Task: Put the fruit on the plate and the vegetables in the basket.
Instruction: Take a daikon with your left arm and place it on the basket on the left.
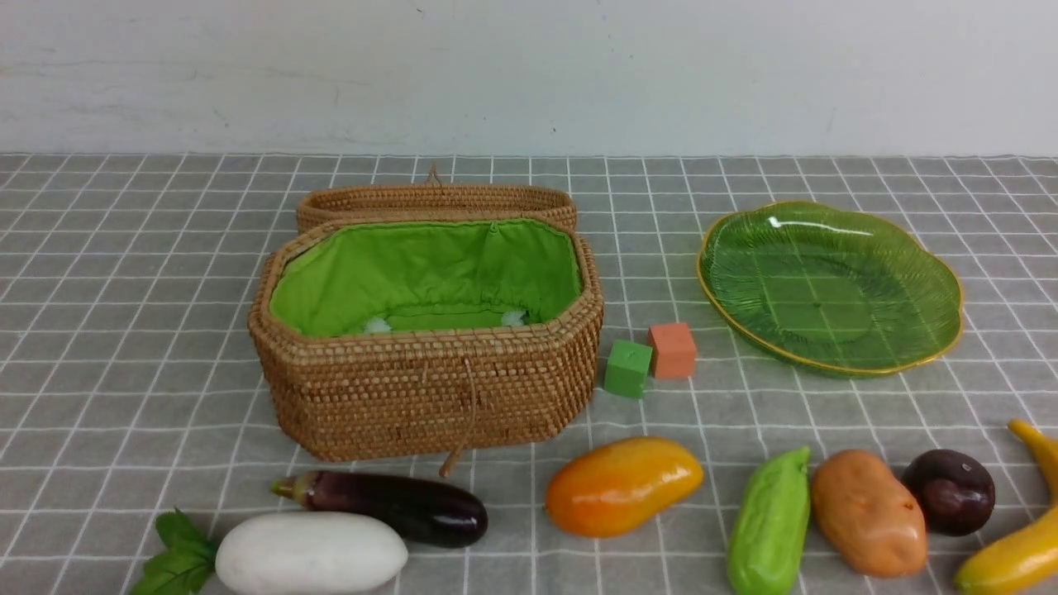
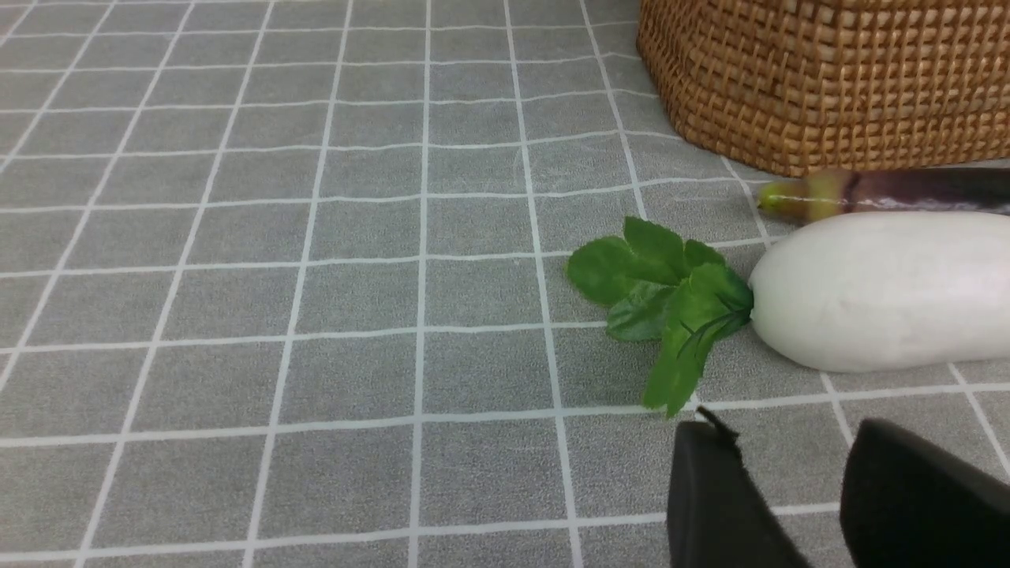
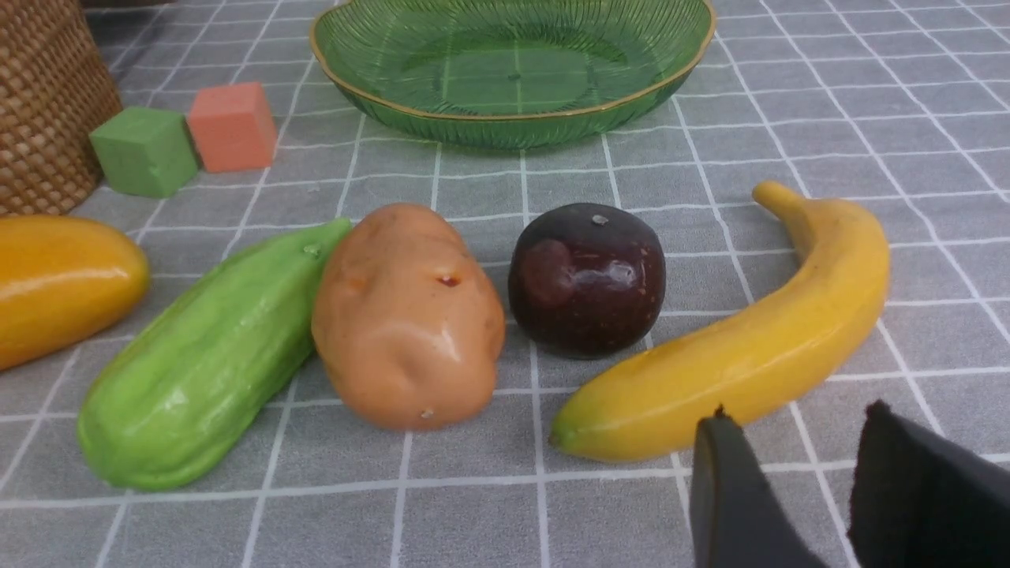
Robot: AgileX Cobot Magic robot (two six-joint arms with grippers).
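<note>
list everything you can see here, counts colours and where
basket: one, tan, green lining, lid open, left of centre
plate: one, green glass, back right
cubes: two, green and orange, between basket and plate
eggplant: one, dark purple, before basket
radish: one, white, green leaves, front left
mango: one, orange-yellow, front centre
gourd: one, light green, front right
potato: one, brown-orange, beside gourd
round fruit: one, dark purple, beside potato
banana: one, yellow, far right
tablecloth: one, grey, white grid
left gripper: black, open, near radish leaves
right gripper: black, open, near banana
</note>
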